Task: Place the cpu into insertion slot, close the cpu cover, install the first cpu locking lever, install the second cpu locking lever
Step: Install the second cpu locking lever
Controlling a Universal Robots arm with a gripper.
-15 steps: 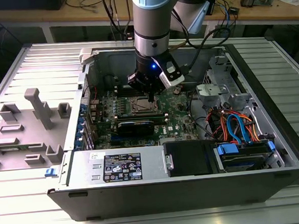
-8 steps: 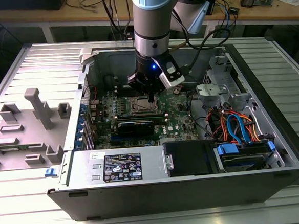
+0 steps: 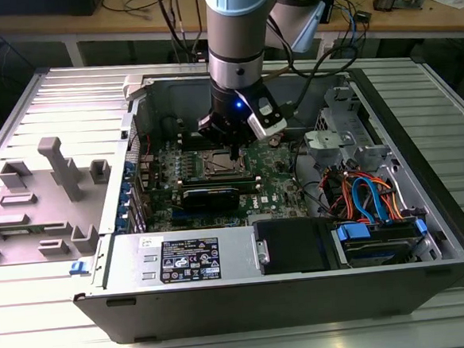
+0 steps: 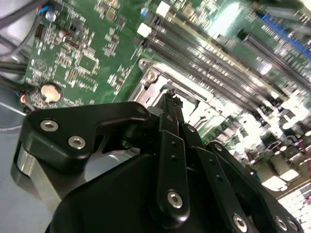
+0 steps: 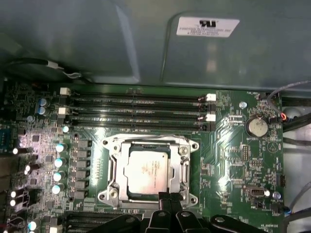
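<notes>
The open computer case (image 3: 103, 267) lies on its side, and my arm reaches down into it over the motherboard (image 3: 276, 179). In the first wrist view the insertion slot (image 5: 193, 145) sits mid-board with the grey cpu (image 5: 146, 170) lying flat inside it. The silver cpu cover (image 5: 118, 167) lies down around the chip's edges. My gripper (image 5: 169, 198) is at the socket's rim with its black fingers pressed together; they hold no lever. The gripper (image 4: 170, 99) hangs just above the silver frame (image 4: 160, 77), and in the exterior view the gripper (image 3: 234, 152) is over the socket (image 3: 215, 165).
Long black memory slots (image 5: 136, 109) run beside the socket, with a coin battery (image 5: 256, 127) and a row of capacitors (image 5: 59, 162) nearby. A labelled power supply (image 3: 190, 260), drive bay with blue and orange cables (image 3: 369, 196), and a grey fixture (image 3: 57, 178) lie around.
</notes>
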